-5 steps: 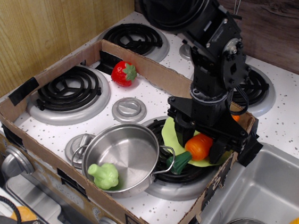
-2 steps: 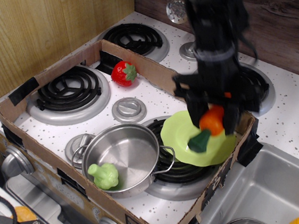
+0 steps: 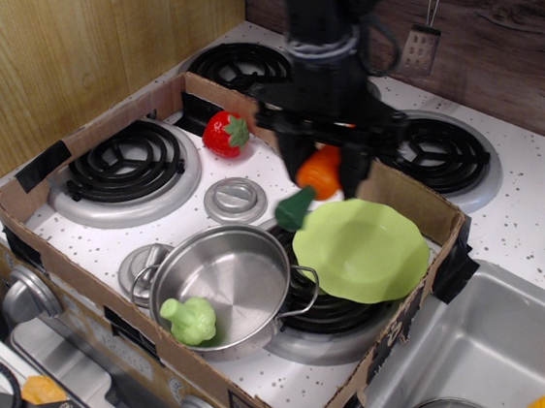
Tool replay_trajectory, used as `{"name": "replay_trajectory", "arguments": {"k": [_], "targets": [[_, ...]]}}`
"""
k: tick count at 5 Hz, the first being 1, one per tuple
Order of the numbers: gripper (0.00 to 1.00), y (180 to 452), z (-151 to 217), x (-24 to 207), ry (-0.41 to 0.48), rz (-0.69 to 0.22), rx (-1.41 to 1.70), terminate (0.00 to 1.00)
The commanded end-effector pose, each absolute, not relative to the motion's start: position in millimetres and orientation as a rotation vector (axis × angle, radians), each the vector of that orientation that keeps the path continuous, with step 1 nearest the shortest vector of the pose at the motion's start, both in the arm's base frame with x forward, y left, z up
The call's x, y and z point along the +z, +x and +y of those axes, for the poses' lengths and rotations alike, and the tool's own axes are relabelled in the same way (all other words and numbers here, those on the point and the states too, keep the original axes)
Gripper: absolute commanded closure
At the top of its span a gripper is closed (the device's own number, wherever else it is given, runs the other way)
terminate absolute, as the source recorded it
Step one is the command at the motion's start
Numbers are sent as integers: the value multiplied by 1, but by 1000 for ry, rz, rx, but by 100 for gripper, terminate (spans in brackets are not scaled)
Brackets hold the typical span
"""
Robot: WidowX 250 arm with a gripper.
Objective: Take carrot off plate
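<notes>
- The bright orange tapered toy carrot [image 3: 320, 171] with its dark green stem end [image 3: 294, 208] hangs in the air, clamped between the black fingers [image 3: 293, 155] of the gripper [image 3: 322, 162]; the stem points down and to the left, just off the far-left rim of the round lime-green plastic plate [image 3: 365, 253].
- The carrot no longer touches the plate, so the lift looks done; what remains, as I judge it, is to set it down somewhere clear.
- The grip sits on the thick orange part, with the stem end dangling free. A smooth, tapered plastic body could slide out of the fingers, and a fall from here might roll it back onto the plate.
- The plate lies on the near-right black coil burner [image 3: 334, 313], partly over it and close to the cardboard wall [image 3: 405, 194]. A low pass back to the right could nudge or tip it.
- Just near and left stands the shiny steel pot [image 3: 225, 287] holding a pale green toy broccoli [image 3: 189, 320]; a release too far towards the near side may drop the carrot into the pot.
- Directly under the stem lie a silver stove knob [image 3: 235, 200] and the white speckled bench [image 3: 257, 168]; landing on the knob's raised edge could make the carrot roll.
- The red toy strawberry [image 3: 225, 133] rests at the far left, well clear.
</notes>
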State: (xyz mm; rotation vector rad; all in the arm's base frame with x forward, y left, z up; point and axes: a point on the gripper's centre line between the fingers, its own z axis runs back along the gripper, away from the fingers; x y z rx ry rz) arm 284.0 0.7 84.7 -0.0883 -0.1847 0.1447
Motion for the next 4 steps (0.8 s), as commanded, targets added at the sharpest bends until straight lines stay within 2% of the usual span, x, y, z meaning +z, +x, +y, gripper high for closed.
{"name": "replay_trajectory", "arguments": {"k": [1, 3, 4], "targets": [[100, 272, 64, 95, 38, -263, 39, 0], [100, 249, 103, 57, 117, -287, -16, 0], [100, 237, 117, 38, 112, -307, 4, 0]]}}
